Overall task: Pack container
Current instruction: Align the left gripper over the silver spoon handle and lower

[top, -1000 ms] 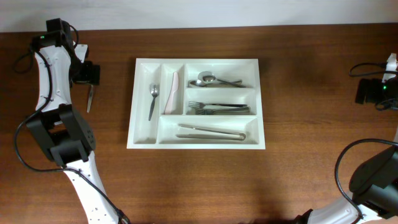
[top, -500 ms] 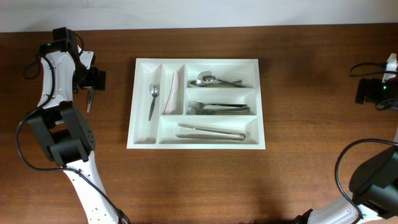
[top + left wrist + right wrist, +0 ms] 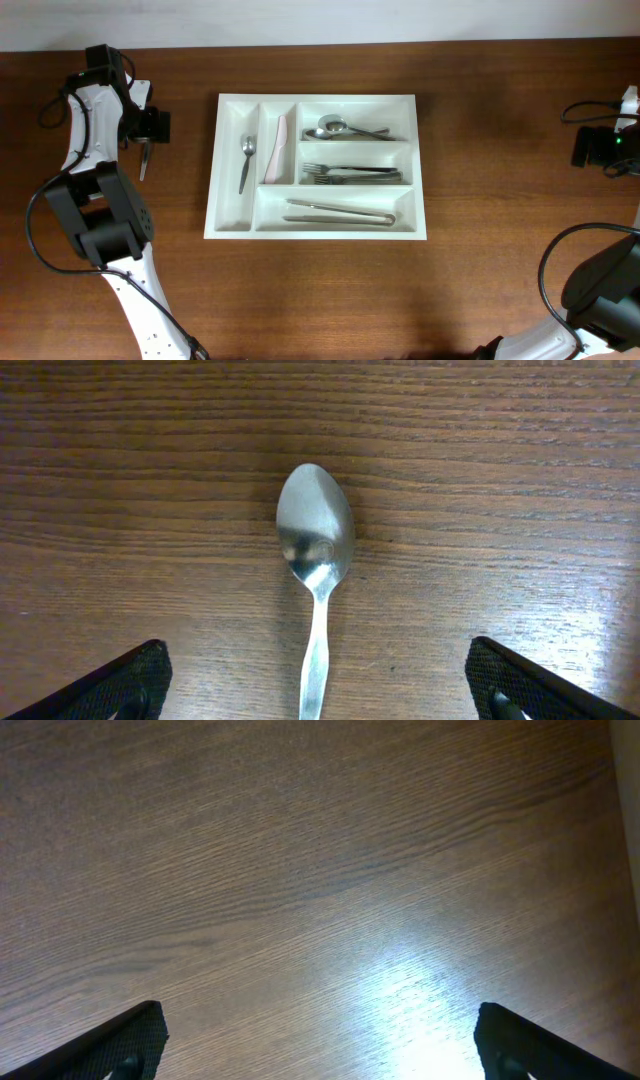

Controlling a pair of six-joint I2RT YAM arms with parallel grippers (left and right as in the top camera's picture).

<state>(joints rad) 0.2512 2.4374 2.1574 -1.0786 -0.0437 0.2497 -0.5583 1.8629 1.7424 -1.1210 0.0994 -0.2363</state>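
The container (image 3: 316,236) lies flat on the desk (image 3: 480,280), about midway between the left and right edges and nearer to the far edge than to the near one. As far as the overhead view shows, the packing is almost finished, because each of the five compartments has something in it. A small spoon (image 3: 246,160) lies in the narrow compartment at the left, and a pale pinkish piece (image 3: 276,150), maybe a knife, is in the narrow one beside it. There are spoons (image 3: 340,128) in the far long compartment, forks (image 3: 350,174) in the middle one, and long metal pieces (image 3: 340,212) that I cannot identify in the near one. What I judge to be left is a single loose spoon (image 3: 315,530). It lies on the bare wood near the left edge of the desk, well apart from the container, with its bowl up and its handle toward the left wrist camera. The left gripper (image 3: 150,128) hangs directly over this spoon with its two fingers spread wide, one on each side of the handle, and it touches nothing. So the spoon is not grasped yet and must be picked up and carried to a compartment. The right gripper (image 3: 320,1045) is near the right edge of the desk, also spread wide over bare wood, and it holds nothing.
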